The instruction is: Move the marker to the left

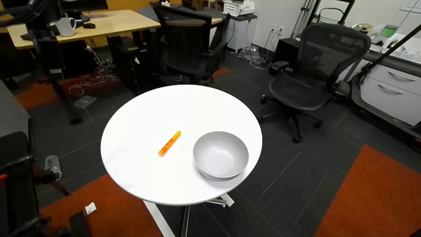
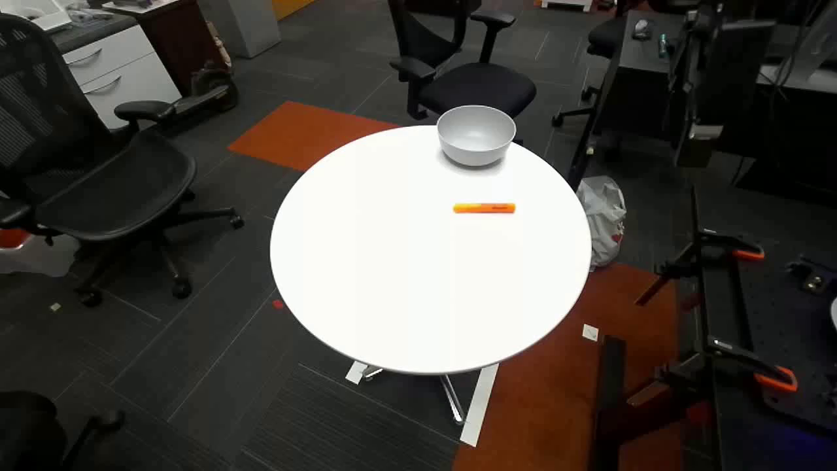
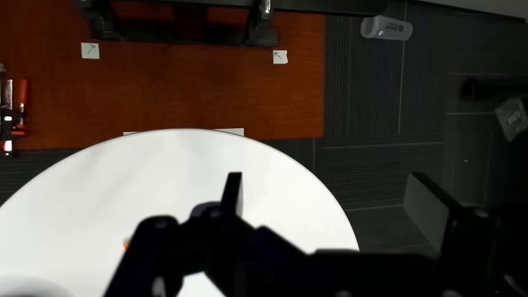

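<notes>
In an exterior view the orange marker (image 1: 169,144) lies aslant near the middle of the white tabletop (image 1: 141,121), and the grey bowl (image 1: 220,154) stands apart from it on the right, by the near right edge. Past the tabletop a mesh-backed chair (image 1: 332,49) stands on the right, another chair (image 1: 184,42) farther left near a wooden desk (image 1: 121,21). In the wrist view the released hand (image 3: 330,198), fingers (image 3: 425,210) spread wide, blocks most of the marker.
</notes>
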`<state>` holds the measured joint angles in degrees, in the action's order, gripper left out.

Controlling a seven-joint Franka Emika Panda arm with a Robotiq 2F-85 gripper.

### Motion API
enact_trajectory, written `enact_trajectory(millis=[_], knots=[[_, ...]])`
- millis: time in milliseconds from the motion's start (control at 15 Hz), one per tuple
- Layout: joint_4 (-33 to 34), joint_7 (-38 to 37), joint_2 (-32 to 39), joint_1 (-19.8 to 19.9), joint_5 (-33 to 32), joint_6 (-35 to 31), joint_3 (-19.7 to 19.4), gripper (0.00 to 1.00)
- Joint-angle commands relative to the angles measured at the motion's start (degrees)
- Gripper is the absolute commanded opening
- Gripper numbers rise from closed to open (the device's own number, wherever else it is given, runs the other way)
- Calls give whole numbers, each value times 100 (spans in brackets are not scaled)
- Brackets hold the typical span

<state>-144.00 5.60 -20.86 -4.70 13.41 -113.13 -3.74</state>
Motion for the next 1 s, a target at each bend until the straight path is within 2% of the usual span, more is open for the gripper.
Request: enact_trajectory(millis=[0, 533, 733, 933], knots=[[8, 29, 4, 100, 31, 16, 93, 100], [47, 60, 107, 111, -5, -57, 96, 100], [111, 349, 451, 135, -363, -445, 122, 100], [176, 642, 917, 191, -1156, -958, 147, 100]])
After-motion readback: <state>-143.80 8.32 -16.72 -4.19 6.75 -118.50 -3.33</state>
